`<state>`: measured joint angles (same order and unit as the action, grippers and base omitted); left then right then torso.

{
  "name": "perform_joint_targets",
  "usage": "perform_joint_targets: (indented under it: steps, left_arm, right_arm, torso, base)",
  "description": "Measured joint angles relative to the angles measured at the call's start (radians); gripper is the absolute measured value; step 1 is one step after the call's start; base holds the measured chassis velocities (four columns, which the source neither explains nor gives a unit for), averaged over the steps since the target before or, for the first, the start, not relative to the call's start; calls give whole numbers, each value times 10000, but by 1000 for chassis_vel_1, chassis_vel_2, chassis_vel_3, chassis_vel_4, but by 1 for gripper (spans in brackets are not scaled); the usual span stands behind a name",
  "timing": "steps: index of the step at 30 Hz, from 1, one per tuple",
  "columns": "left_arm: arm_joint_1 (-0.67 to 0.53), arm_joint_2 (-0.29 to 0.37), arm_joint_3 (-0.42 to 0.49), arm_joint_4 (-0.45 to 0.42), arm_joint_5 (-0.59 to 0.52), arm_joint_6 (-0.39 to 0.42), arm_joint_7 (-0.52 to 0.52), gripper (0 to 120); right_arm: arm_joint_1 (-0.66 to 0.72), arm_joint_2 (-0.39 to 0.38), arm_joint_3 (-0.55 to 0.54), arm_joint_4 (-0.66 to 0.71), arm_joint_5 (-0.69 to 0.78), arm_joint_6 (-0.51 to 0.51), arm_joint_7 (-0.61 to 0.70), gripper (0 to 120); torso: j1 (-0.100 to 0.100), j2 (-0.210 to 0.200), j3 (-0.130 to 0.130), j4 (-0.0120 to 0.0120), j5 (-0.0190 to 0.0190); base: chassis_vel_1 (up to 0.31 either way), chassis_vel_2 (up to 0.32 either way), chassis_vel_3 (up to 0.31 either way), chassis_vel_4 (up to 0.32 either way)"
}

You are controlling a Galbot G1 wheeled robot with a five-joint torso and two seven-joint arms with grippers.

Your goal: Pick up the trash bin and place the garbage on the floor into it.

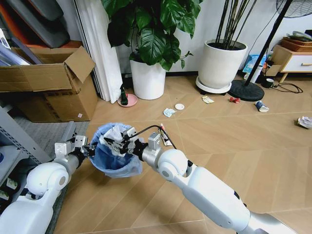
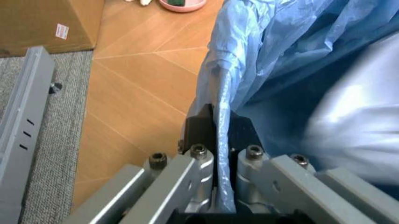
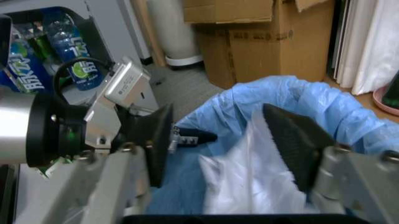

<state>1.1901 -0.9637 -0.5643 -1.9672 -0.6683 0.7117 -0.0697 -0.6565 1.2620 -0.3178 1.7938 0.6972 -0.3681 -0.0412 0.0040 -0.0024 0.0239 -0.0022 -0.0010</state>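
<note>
Blue crinkly liner drapes over the trash bin [image 1: 116, 155], held off the floor [image 1: 219, 136] at near left. Left gripper [image 2: 218, 161] pinches the rim, film sandwiched between its pads. Right gripper [image 3: 231, 140] sits over the bin mouth, fingers spread around soft white plastic [image 3: 249, 182]. Judgement: bin light and stiff; film slippery, so grip the rim itself. Garbage [image 1: 169, 112] lies scattered far right.
</note>
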Motion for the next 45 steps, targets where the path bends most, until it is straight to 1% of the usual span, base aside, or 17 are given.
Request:
perform_joint_targets:
  steps: [1,4,5,7,8,12,13,16,18,21,23,24,27,28,30,35,45]
  left_arm:
    - [0,0,0,0,0,0,0,0]
    - [-55,-47,0,28,-1,-11,0,0]
    - [-55,-47,0,28,-1,-11,0,0]
    - [-58,-72,-6,43,0,-21,0,0]
    - [-58,-72,-6,43,0,-21,0,0]
    - [-17,-121,-80,68,38,-92,4,0]
    - [-17,-121,-80,68,38,-92,4,0]
    - [98,-175,-154,36,77,-151,25,0]
    - [102,-177,-156,29,81,-156,28,0]
    - [114,-211,-189,-28,132,-185,32,0]
    - [120,-238,-200,-43,194,-215,35,0]
    - [120,-238,-200,-43,194,-215,35,0]
    - [139,-280,-213,-93,239,-239,39,0]
    - [139,-280,-213,-93,239,-239,39,0]
    - [182,-301,-220,-133,269,-249,41,0]
    - [245,-380,-203,-179,377,-285,43,0]
    - [432,-365,-209,-312,494,-391,45,0]
  right_arm:
    - [0,0,0,0,0,0,0,61]
    - [6,31,9,-90,-19,63,33,74]
    - [6,31,9,-90,-19,63,33,74]
    - [26,126,232,-124,-79,97,139,86]
    - [26,126,232,-124,-79,97,139,86]
    - [31,188,793,-11,-84,79,489,98]
    - [31,188,793,-11,-84,79,489,98]
    - [-339,72,2207,259,-248,-13,1005,100]
    - [-448,26,2434,279,-326,-33,1024,100]
    - [-1286,-255,3537,299,-970,-89,1007,100]
    - [-1731,-383,3994,226,-1335,-77,906,100]
    - [-1731,-383,3994,226,-1335,-77,906,100]
    - [-2557,-619,4820,-49,-1908,96,667,100]
    - [-2557,-619,4820,-49,-1908,96,667,100]
    - [-3013,-700,5353,-195,-2108,274,522,100]
    - [-3545,-687,5982,-390,-2236,499,363,100]
    - [-3910,-594,6446,-743,-2450,744,46,100]
  torso:
    - [0,0,0,0,0]
    - [0,0,0,-1,0]
    - [0,0,0,-1,0]
    - [0,0,0,0,0]
    - [0,0,0,0,0]
    - [0,0,0,1,1]
    - [0,0,0,1,1]
    - [0,0,0,1,2]
    - [0,0,0,0,2]
    - [0,-1,-1,-1,3]
    - [0,-2,0,-2,6]
    - [0,-2,0,-2,6]
    - [0,-2,-1,-3,6]
    - [0,-2,-1,-3,6]
    - [0,-2,-1,-1,5]
    - [-1,-2,-2,-1,5]
    - [-1,-2,-1,-2,2]
  base:
    - [0,0,0,0]
    - [0,0,0,0]
    - [0,0,0,0]
    - [0,0,0,0]
    - [0,0,0,0]
    - [0,0,0,0]
    - [0,0,0,0]
    - [0,0,0,0]
    - [0,0,0,0]
    - [0,0,0,0]
    - [0,0,0,0]
    - [0,0,0,0]
    - [0,0,0,0]
    - [0,0,0,0]
    - [0,0,0,0]
    - [0,0,0,0]
    - [-101,105,117,-114]
